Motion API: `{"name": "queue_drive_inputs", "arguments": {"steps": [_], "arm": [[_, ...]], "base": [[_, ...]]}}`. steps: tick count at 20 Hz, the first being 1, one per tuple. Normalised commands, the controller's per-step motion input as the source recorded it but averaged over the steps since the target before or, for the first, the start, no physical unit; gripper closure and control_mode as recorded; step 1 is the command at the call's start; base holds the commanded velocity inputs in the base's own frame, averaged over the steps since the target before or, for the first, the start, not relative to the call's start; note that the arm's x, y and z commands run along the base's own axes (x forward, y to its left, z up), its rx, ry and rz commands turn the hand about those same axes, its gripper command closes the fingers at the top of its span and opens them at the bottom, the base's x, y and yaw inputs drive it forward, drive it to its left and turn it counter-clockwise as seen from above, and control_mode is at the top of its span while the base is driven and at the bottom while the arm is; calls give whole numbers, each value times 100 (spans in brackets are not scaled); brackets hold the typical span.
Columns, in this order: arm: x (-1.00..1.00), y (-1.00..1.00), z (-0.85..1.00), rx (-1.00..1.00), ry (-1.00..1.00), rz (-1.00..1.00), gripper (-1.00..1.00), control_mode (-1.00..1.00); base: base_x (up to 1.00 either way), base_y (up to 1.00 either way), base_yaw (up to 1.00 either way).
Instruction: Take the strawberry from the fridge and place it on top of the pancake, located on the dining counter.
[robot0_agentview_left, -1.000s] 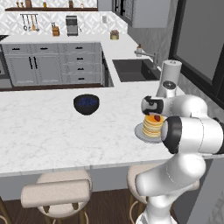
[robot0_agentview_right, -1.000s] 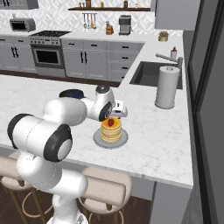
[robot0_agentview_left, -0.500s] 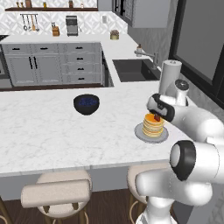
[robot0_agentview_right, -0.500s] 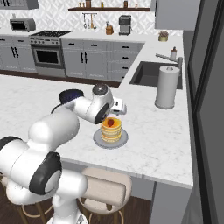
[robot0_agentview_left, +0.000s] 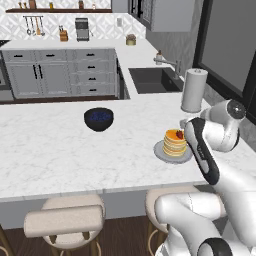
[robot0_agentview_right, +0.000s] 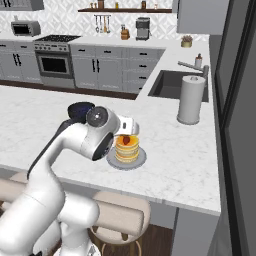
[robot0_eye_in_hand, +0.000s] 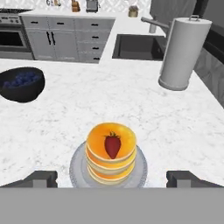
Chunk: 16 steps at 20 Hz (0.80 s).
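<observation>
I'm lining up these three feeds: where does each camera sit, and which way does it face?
Left base view: behind-left, looking forward over the dining counter; arm lower right.
Right base view: behind-right; arm lower left beside the pancake.
Hand view: on the hand, fingertips wide apart, looking down at the strawberry.
All share the pancake and the bowl of blueberries.

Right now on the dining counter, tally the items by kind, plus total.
strawberry: 1, on top of the pancake
pancake stack: 1
grey plate: 1
dark bowl of blueberries: 1
paper towel roll: 1
Total: 5 on the dining counter
</observation>
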Motion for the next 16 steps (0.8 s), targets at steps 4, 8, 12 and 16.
{"name": "queue_drive_inputs", "arguments": {"steps": [4,8,12,16], "arm": [[-100,0,75,4,0,-2,-100,-100],[-100,0,73,5,2,-1,-100,-100],[-100,8,50,3,1,-1,-100,-100],[-97,40,53,-6,-2,1,-100,-100]], "base": [[0,0,0],[0,0,0],[0,0,0],[0,0,0]]}}
